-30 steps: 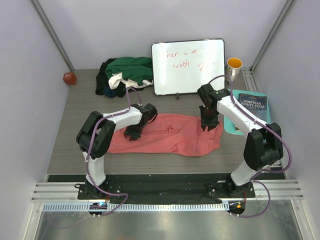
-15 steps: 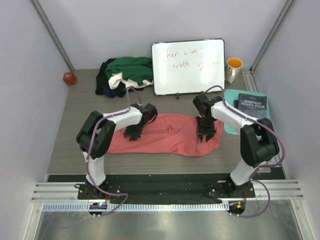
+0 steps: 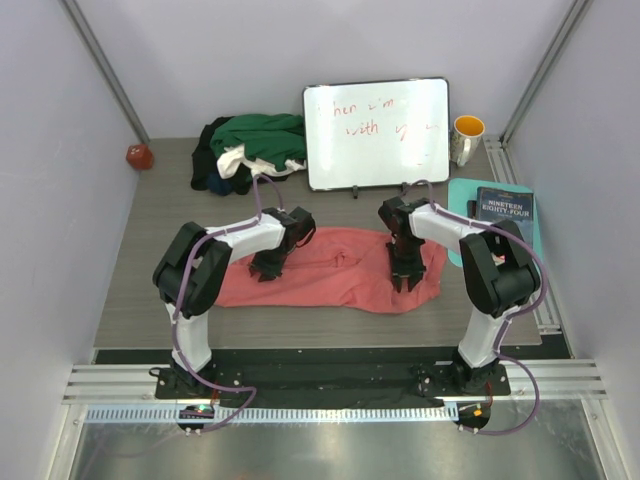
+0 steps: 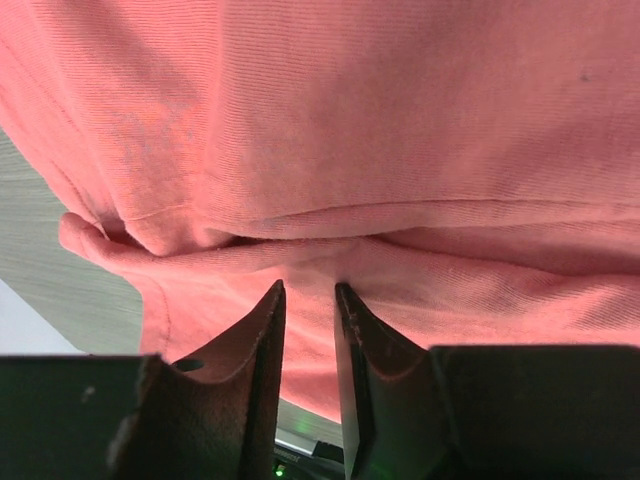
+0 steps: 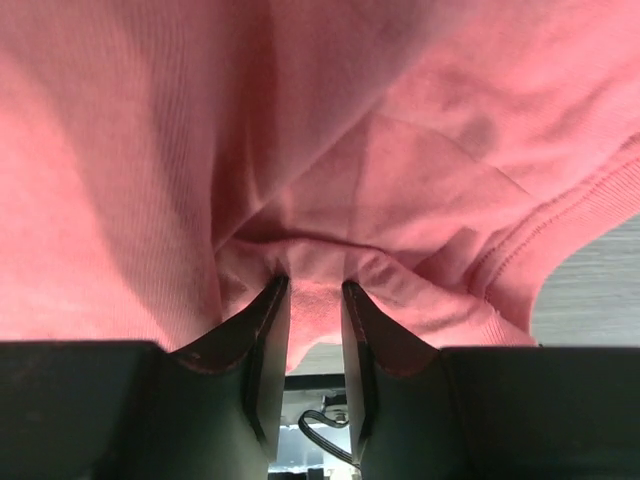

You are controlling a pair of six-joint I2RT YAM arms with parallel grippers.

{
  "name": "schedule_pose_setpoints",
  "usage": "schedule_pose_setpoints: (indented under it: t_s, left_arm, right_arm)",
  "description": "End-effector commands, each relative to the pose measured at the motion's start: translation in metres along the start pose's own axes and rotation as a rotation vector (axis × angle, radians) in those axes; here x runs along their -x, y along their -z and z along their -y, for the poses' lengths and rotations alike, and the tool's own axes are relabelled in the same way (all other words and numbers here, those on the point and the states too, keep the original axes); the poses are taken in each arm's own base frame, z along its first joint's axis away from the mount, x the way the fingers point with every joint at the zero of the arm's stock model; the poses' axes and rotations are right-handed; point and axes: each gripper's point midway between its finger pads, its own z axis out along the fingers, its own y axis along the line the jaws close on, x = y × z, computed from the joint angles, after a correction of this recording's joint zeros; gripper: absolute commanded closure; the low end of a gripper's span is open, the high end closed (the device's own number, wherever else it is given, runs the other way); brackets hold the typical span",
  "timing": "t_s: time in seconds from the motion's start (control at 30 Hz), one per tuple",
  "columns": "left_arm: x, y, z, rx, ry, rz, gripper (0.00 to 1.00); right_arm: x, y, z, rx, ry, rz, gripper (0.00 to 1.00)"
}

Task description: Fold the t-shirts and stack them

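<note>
A plain salmon-pink cloth t-shirt [image 3: 335, 278] is laid across the middle of the grey tabletop [image 3: 140, 250], not yet neatly folded. Its cloth is not yet pinched by the closing left jaws and right jaws. A heap of dark green, white and black shirts [image 3: 258, 138] is left at the far left corner. 0 shirts are stacked.

Pale lilac walls [image 3: 250, 50] enclose a grey wood-grain table [image 3: 140, 225].

1. Overhead view: bright, even light from above, with soft, faint shadows on the grey wood-grain table [image 3: 150, 220].
2. The brushed metal strip [image 3: 320, 450] at 6 o'clock shows mild glare.
3. Wrist views: the weave of the salmon-pink cloth t-shirt [image 4: 400, 120] is sharp, with shadow toward 12 o'clock and blur at 6 o'clock.
</note>
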Motion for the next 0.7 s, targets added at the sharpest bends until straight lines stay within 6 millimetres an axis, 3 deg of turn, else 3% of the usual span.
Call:
schedule_pose_setpoints:
  t_s: [0.0, 0.07, 0.13, 0.17, 0.67]
  left_arm:
    - [0.001, 0.001, 0.006, -0.025, -0.003, -0.002, 0.76]
    - [0.0, 0.001, 0.007, -0.026, -0.005, -0.003, 0.83]
    - [0.0, -0.001, 0.008, -0.023, -0.008, -0.008, 0.91]
    - [0.0, -0.001, 0.008, -0.024, -0.009, -0.011, 1.0]
    - [-0.005, -0.005, 0.008, 0.024, -0.033, -0.031, 1.0]
  right_arm:
    - [0.0, -0.005, -0.006, 0.018, 0.02, -0.005, 0.75]
    - [0.001, -0.008, -0.004, 0.0, 0.01, -0.001, 0.99]
    - [0.002, -0.007, -0.001, -0.015, -0.003, 0.005, 0.99]
    - [0.004, -0.005, 0.002, -0.034, -0.011, 0.024, 0.99]
    - [0.015, 0.031, 0.023, -0.105, -0.184, 0.202, 0.99]
